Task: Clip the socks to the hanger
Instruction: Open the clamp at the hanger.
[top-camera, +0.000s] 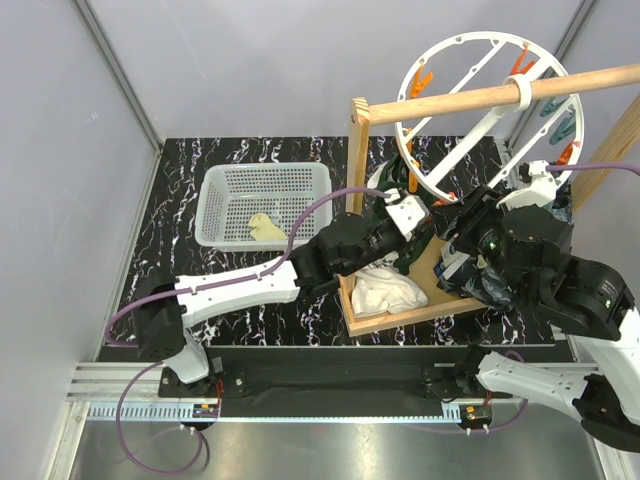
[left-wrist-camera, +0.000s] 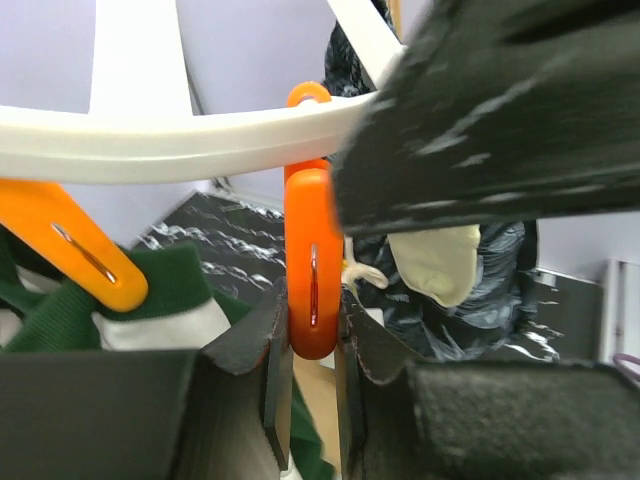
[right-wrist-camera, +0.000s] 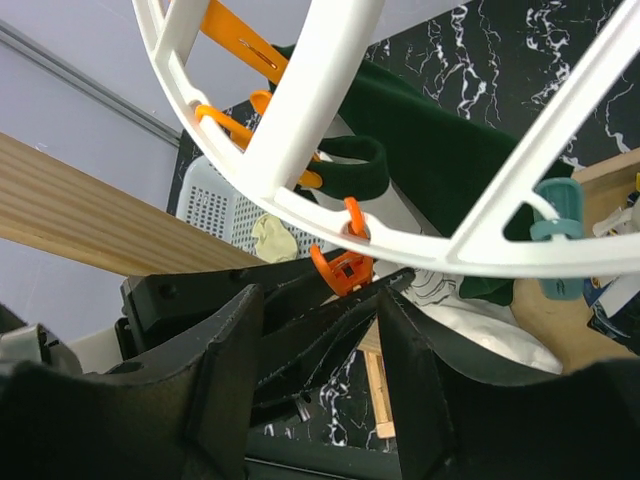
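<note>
The hanger (top-camera: 455, 95), a white spoked ring (left-wrist-camera: 150, 140), hangs tilted from the wooden rod. My left gripper (left-wrist-camera: 312, 320) is shut on an orange peg (left-wrist-camera: 312, 265) under the ring's rim. In the top view it (top-camera: 408, 213) reaches in from the left. My right gripper (right-wrist-camera: 318, 300) stands part open beside the same orange peg (right-wrist-camera: 345, 268), with the left gripper's fingers between its jaws. A pale sock (left-wrist-camera: 435, 262) shows beyond the peg, under a right finger (left-wrist-camera: 480, 130); what holds it is hidden. Another sock (top-camera: 266, 227) lies in the basket.
A white basket (top-camera: 225, 185) sits at the back left. A wooden stand carries the rod (top-camera: 480, 95); a white cloth (top-camera: 385, 292) lies on its base. A green-and-white garment (left-wrist-camera: 150, 300) hangs from a second orange peg (left-wrist-camera: 85, 250). A teal peg (right-wrist-camera: 558, 215) hangs from the rim.
</note>
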